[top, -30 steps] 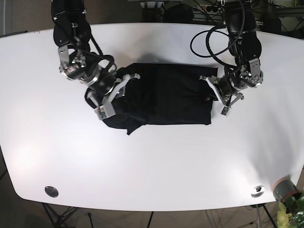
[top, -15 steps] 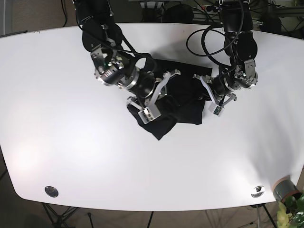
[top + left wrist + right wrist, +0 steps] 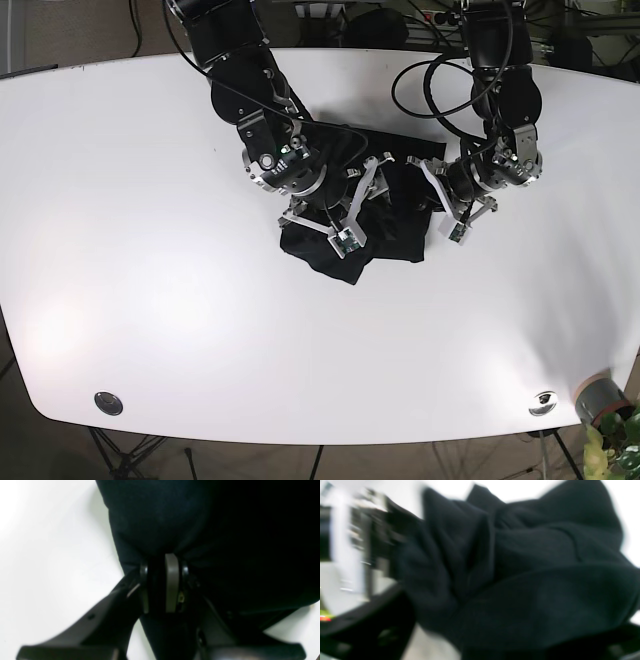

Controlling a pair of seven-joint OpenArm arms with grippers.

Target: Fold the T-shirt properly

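Observation:
The black T-shirt (image 3: pixel 400 235) lies bunched at the middle of the white table (image 3: pixel 150 250). My right gripper (image 3: pixel 347 212) is over the shirt's left part, opening to let go of a fold of it that is carried over the rest. In the right wrist view, blurred black cloth (image 3: pixel 520 580) fills most of the frame, with the fingers in the bottom corners. My left gripper (image 3: pixel 444 204) is at the shirt's right edge. In the left wrist view the left gripper (image 3: pixel 162 580) is shut on the cloth (image 3: pixel 155 517), with a grey pad (image 3: pixel 172 585) pressed against it.
Two round metal inserts sit near the table's front edge, one left (image 3: pixel 108 403) and one right (image 3: pixel 543 402). A grey can (image 3: pixel 600 398) and green leaves stand off the front right corner. Cables (image 3: pixel 430 80) loop over the back right.
My right gripper has moved right across the table with the shirt's left side, folding it over toward the left gripper. The shirt is now much narrower. The left gripper has shifted slightly left.

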